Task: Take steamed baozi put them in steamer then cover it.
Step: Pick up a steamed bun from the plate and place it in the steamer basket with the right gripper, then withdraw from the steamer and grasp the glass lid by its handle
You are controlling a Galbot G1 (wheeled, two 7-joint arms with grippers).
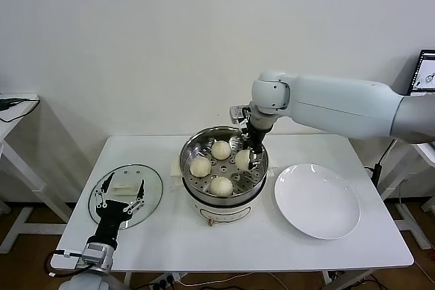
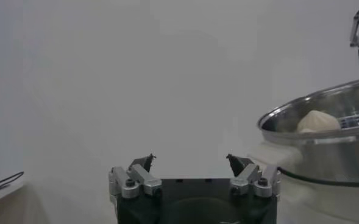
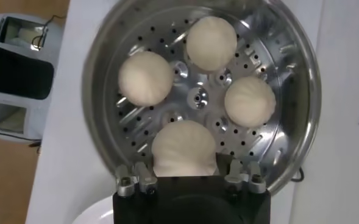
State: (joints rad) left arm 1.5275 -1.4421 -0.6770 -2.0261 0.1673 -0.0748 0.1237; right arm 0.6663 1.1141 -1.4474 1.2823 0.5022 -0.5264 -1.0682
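The shiny steamer [image 1: 186, 156] [image 3: 92, 73] [image 2: 325, 152] stands at mid-table with its perforated tray showing. Three baozi [image 1: 221, 149] [image 3: 211, 41] lie free on the tray: one at the back, one on the left [image 1: 200, 166] [image 3: 145, 77], one at the front [image 1: 220, 185] [image 3: 249, 101]. My right gripper [image 1: 255, 157] [image 3: 186, 165] reaches down into the steamer's right side, shut on a fourth baozi [image 1: 242, 159] [image 3: 184, 143] that looks pinched between the fingers. My left gripper [image 1: 125, 183] [image 2: 190, 161] hovers open over the glass lid [image 1: 153, 191], holding nothing.
A flat white plate [image 1: 317, 200] lies right of the steamer. The lid rests flat on the table's left part, near the front-left edge [image 1: 75, 236]. A dark rim runs around the top of the steamer's white base. A side table [image 1: 13, 110] stands to the far left.
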